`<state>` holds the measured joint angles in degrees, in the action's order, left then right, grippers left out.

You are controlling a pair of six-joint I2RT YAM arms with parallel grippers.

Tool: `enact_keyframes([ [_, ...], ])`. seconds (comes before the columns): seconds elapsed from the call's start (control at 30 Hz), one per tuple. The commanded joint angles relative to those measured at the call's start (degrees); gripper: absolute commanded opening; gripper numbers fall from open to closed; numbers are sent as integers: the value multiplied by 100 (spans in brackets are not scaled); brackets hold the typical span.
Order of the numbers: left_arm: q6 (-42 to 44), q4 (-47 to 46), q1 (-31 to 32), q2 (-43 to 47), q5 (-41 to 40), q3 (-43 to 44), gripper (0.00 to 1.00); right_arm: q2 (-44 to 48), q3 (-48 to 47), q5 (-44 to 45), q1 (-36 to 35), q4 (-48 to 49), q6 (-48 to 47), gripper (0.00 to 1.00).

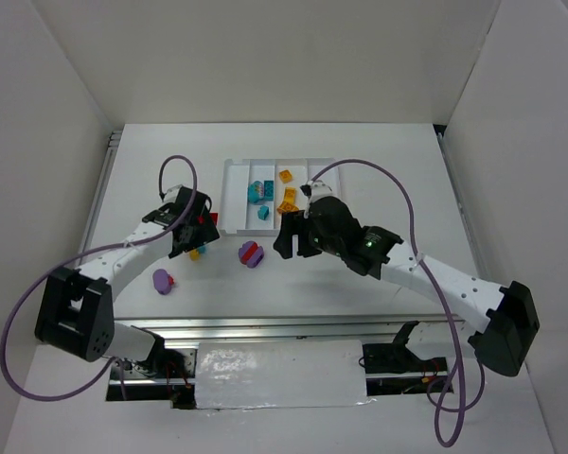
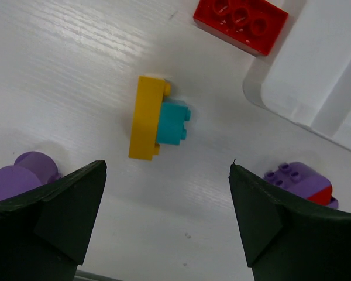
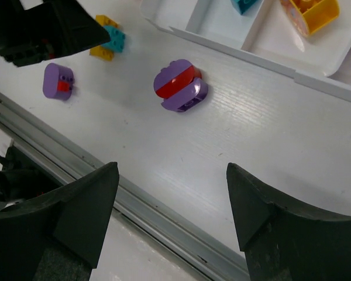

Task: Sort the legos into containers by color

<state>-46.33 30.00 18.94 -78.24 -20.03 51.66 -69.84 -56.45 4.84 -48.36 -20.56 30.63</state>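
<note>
The white tray [image 1: 233, 194] sits far-centre on the table [image 1: 426, 161], with teal legos [image 1: 259, 193] in its second compartment from the left and orange legos [image 1: 288, 200] in the third. Off its near-left corner, a red brick [image 2: 241, 20] and a yellow-teal brick [image 2: 155, 120] lie below the spread left gripper [image 2: 167, 170]. A purple-red round piece [image 1: 252, 253] lies left of the spread right gripper [image 3: 172, 171]. Open table lies right of the tray.

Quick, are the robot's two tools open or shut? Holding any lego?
Left tool: open, holding nothing.
Right tool: open, holding nothing.
</note>
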Motion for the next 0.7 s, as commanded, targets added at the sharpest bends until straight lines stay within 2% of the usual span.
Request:
enact_keyframes([
  [0.0, -184, -380, -153, -305, -274, 178, 99, 252, 46, -71, -121, 219, 4, 82],
  [0.2, 70, -881, -382, -833, 68, 11, 96, 130, 64, -141, -253, 245, -31, 82],
  [0.3, 132, -1066, -444, -1149, 201, -42, 90, 59, 46, -132, -358, 245, -40, 82],
  [0.37, 124, -1154, -470, -1211, 219, -94, 81, 41, 11, -106, -402, 210, -49, 81],
  [0.4, 106, -1163, -487, -1229, 210, -147, 73, 41, -7, -80, -420, 184, -49, 81],
  [0.47, 124, -1189, -505, -1203, 219, -217, 68, 85, -7, -97, -446, 149, -66, 81],
  [0.57, 89, -1128, -523, -967, 140, -366, 47, 225, 54, -141, -446, 210, -49, 82],
  [0.63, 106, -1163, -523, -817, 105, -463, 44, 330, 134, -211, -438, 262, -66, 82],
  [0.67, 98, -1146, -523, -712, 96, -542, 30, 366, 151, -229, -446, 280, -66, 82],
])
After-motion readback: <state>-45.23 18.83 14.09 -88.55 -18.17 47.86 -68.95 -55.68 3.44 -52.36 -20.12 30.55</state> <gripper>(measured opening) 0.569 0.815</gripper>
